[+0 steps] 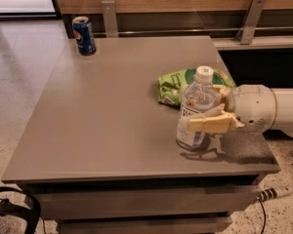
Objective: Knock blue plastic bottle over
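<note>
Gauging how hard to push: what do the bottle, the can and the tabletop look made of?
The blue plastic bottle: thin clear plastic, see-through, white cap. The can: glossy printed metal, probably. The table: matte grey, likely laminate. The gripper is at the bottle's label, reaching from the right.

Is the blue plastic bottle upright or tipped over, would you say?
Upright: the bottle stands on its base, cap up; tool at its side.
</note>
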